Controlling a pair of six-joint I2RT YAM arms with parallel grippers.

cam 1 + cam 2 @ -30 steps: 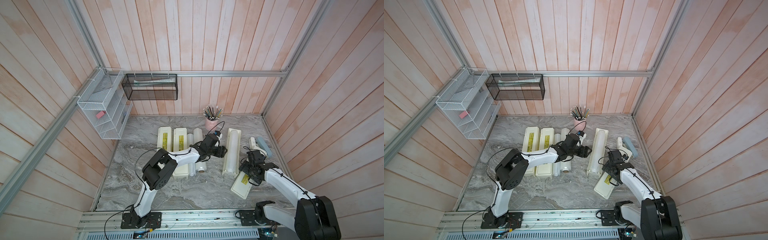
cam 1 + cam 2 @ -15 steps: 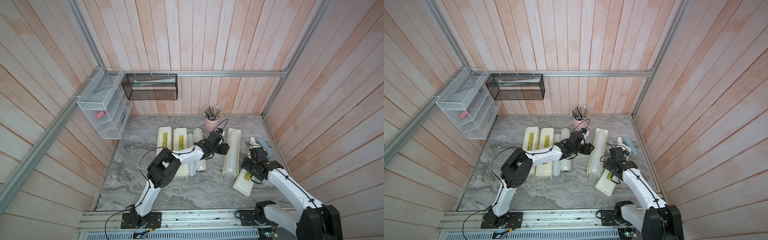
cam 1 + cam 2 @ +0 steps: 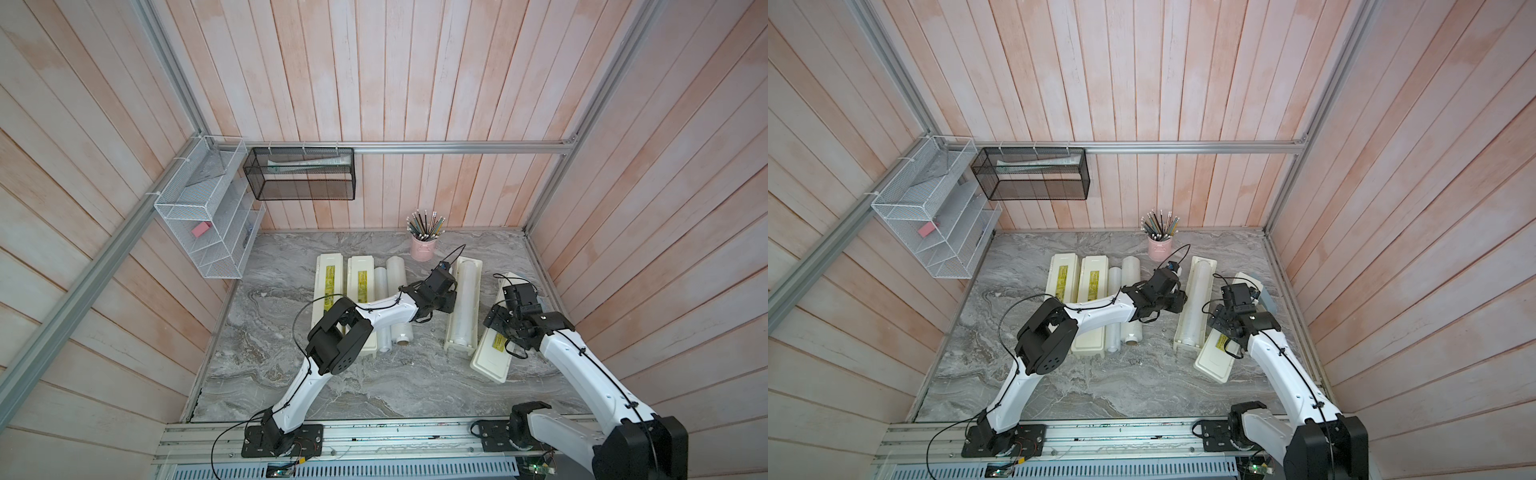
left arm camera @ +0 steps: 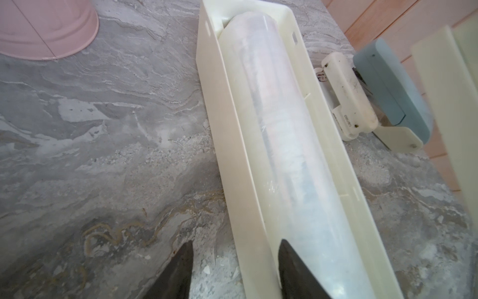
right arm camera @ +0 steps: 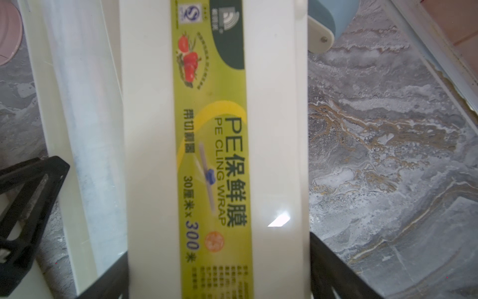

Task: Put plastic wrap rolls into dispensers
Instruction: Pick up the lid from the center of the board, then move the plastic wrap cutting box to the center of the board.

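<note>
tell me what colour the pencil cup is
Pale pink; the pencil cup shows best in a top view.

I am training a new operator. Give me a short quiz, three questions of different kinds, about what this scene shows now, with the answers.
1. True or false: a roll lies inside the open dispenser.
2. How many loose rolls lie on the table? A) two B) three C) none
3. Fill in: the right hand holds the dispenser's labelled ____.
Key: 1 true; 2 A; 3 lid.
</note>
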